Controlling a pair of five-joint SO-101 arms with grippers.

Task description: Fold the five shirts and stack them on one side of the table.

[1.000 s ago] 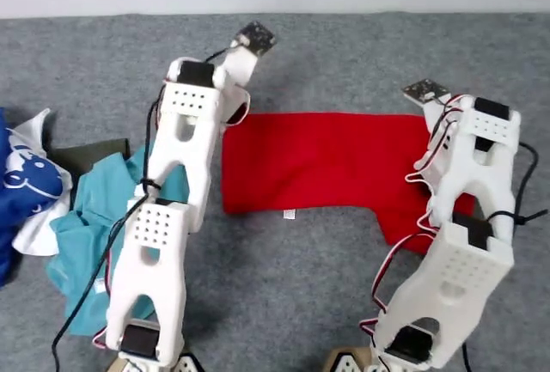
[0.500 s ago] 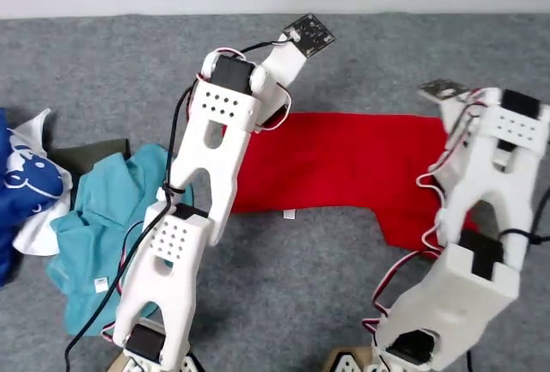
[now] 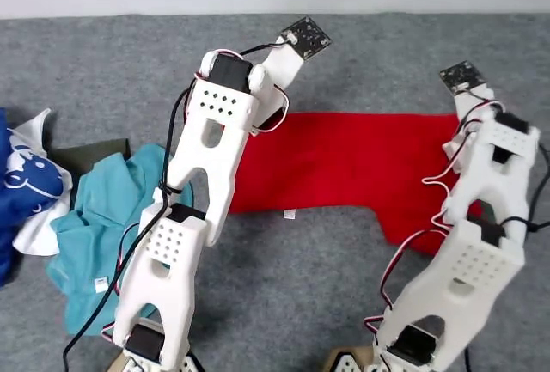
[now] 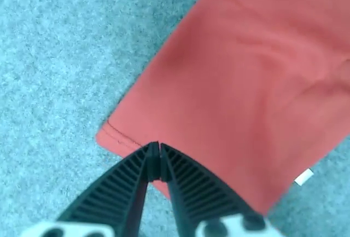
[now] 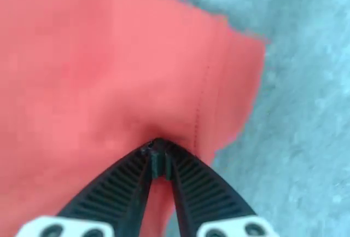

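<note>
The grey table (image 3: 344, 303) carries everything, and across its middle the red shirt (image 3: 344, 161) lies spread out as a long flat band, with one piece hanging down toward my right base. My left arm (image 3: 210, 157) reaches over the left end of this shirt, and my right arm (image 3: 485, 209) stands over its right end. At the left side of the table, apart from the red shirt, there is a loose heap: a teal shirt (image 3: 94, 226) crumpled near my left arm, a blue shirt (image 3: 21, 183) with white parts at the table edge, and a dark green shirt (image 3: 90, 153) showing between them from below. My right gripper (image 5: 158, 157) is clenched on the red cloth just beside the hem, and the fabric gathers toward the tips. My left gripper (image 4: 154, 157) has its jaws pressed together at the edge of the red shirt, near a corner; if any cloth is caught between them I cannot tell. A small white label (image 3: 290, 214) sticks out from the near edge of the red shirt.
</note>
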